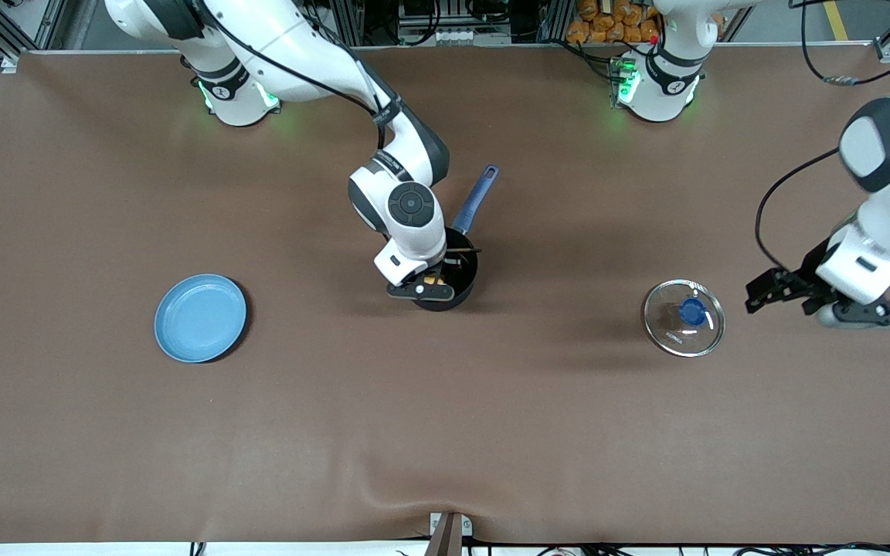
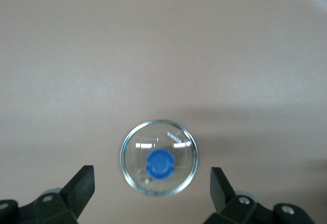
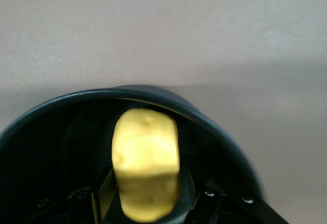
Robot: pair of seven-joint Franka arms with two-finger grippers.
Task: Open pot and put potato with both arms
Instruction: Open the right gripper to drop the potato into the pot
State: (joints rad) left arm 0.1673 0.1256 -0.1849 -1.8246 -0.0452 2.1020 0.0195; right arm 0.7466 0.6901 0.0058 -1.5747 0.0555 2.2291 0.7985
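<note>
The black pot (image 1: 462, 292) with its blue handle (image 1: 476, 199) stands uncovered mid-table. My right gripper (image 1: 439, 276) reaches down into it and is shut on the yellow potato (image 1: 433, 279). In the right wrist view the potato (image 3: 146, 163) sits between my fingers (image 3: 104, 196) inside the pot's dark rim (image 3: 204, 117). The glass lid (image 1: 683, 317) with a blue knob lies flat on the table toward the left arm's end. My left gripper (image 1: 762, 295) is open and empty, in the air beside the lid. The left wrist view shows the lid (image 2: 159, 157) between the open fingertips (image 2: 82, 183).
A flat light-blue plate (image 1: 200, 317) lies on the brown table toward the right arm's end. The brown cloth (image 1: 445, 432) bulges slightly at the table edge nearest the front camera.
</note>
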